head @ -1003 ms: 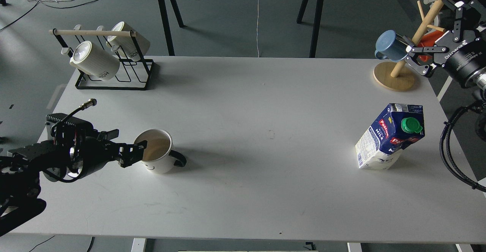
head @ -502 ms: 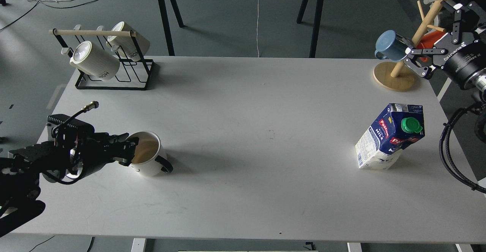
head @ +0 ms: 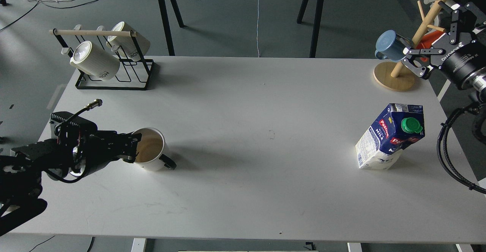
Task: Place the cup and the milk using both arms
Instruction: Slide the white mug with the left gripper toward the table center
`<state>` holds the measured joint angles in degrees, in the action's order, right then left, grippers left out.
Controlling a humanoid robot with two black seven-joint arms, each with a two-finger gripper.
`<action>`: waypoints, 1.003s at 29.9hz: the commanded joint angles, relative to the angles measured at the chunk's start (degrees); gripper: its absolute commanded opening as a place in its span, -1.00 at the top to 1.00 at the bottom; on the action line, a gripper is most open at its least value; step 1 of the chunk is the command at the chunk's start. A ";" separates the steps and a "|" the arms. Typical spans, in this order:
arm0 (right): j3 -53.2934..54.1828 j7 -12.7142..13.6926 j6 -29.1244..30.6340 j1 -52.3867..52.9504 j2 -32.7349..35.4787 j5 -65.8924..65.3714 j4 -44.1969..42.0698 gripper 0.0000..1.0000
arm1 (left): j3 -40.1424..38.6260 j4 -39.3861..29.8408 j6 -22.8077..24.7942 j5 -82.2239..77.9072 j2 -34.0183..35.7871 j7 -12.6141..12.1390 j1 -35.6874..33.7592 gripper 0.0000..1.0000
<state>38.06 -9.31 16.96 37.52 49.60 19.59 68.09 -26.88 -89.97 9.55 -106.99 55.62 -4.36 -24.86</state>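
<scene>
The white cup [head: 152, 150] with a black handle [head: 168, 162] is at the front left of the table, tilted slightly; its smiley face does not show. My left gripper [head: 131, 149] is shut on the cup's left rim. The blue and white milk carton [head: 389, 136] with a green cap [head: 411, 125] stands at the right of the table, untouched. My right gripper [head: 411, 60] is open and empty, up by the wooden mug tree, well behind the carton.
A black wire rack [head: 114, 73] with two smooth white mugs stands at the back left. A wooden mug tree [head: 395, 75] holding a blue mug [head: 389, 46] stands at the back right corner. Black cables [head: 446, 149] hang off the right edge.
My left gripper closed on the cup's rim and pulled it left, then slightly back. The cup turned, hiding its smiley face. My right gripper shifted only slightly.
</scene>
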 commanded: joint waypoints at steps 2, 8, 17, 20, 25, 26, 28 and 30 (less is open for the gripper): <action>0.09 0.35 -0.26 0.71 0.06 0.01 0.20 -0.96 | -0.10 -2.39 0.29 0.11 0.81 0.49 -3.26 1.00; 0.18 0.44 -1.14 2.55 0.24 0.01 0.64 -0.96 | -0.01 -5.03 3.28 0.11 0.81 0.40 -7.39 1.00; 0.18 2.02 -3.77 6.33 0.06 0.01 0.81 -0.96 | 0.51 -6.35 13.03 -2.77 -7.00 -1.18 -12.93 1.00; 0.18 2.37 -4.65 7.48 0.06 0.01 0.72 -0.96 | 0.60 -6.35 16.37 -7.52 -10.25 -1.27 -13.46 1.00; 0.18 3.07 -5.79 9.06 0.06 0.01 0.72 -0.96 | 0.60 -6.27 18.45 -13.06 -15.97 -2.15 -13.55 1.00; 0.18 3.07 -5.88 9.24 0.06 0.01 0.72 -0.96 | 0.86 -6.27 18.45 -14.29 -17.11 -2.15 -13.55 1.00; 0.18 3.07 -5.97 9.41 0.06 0.01 0.72 -0.96 | 1.65 -5.83 18.45 -16.92 -18.96 -2.23 -13.64 1.00; 0.18 3.07 -6.06 9.41 0.06 0.01 0.72 -0.96 | 2.01 -5.48 18.45 -18.01 -20.54 -2.23 -13.64 1.00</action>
<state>38.23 -6.25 11.06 46.80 49.66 19.60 68.81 -25.48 -95.91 27.99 -122.92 37.37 -6.57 -38.47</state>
